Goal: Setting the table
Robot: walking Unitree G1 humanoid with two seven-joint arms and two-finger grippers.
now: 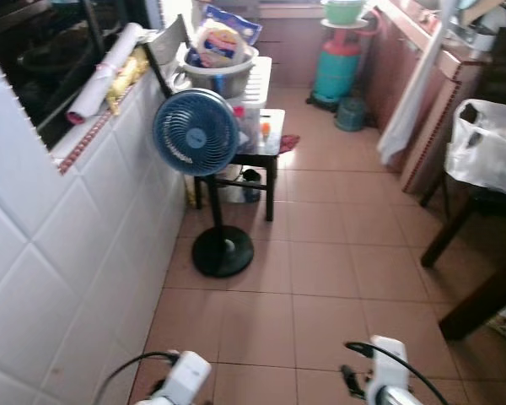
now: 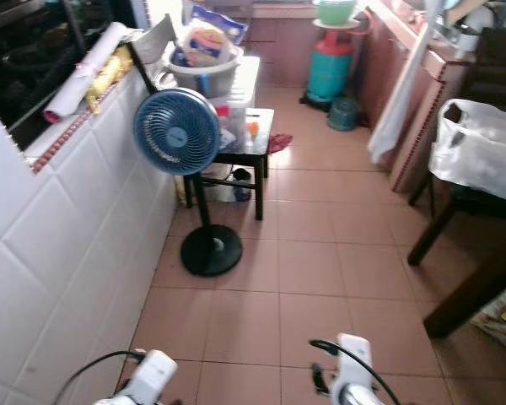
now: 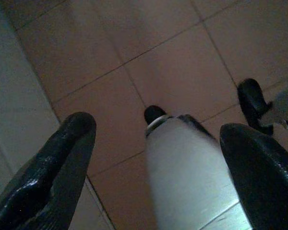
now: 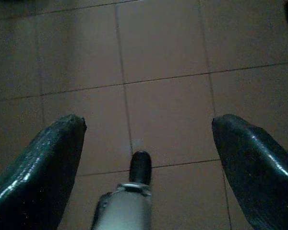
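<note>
We face a tiled kitchen aisle, both claws hanging low.
Left claw (image 3: 156,143) and right claw (image 4: 146,139) gape wide over the floor (image 1: 337,278); dark chair (image 1: 489,202) stands right, blue fan (image 1: 196,132) left.

Both head views look forward and down over the tiled floor (image 1: 320,278) toward the fan (image 1: 196,132); both wrist views face that floor closely.

Ahead on my left a fan (image 1: 196,132) stands before a small table (image 1: 268,144); a gas cylinder (image 1: 336,67) sits behind, a bag (image 1: 487,145) right.
</note>
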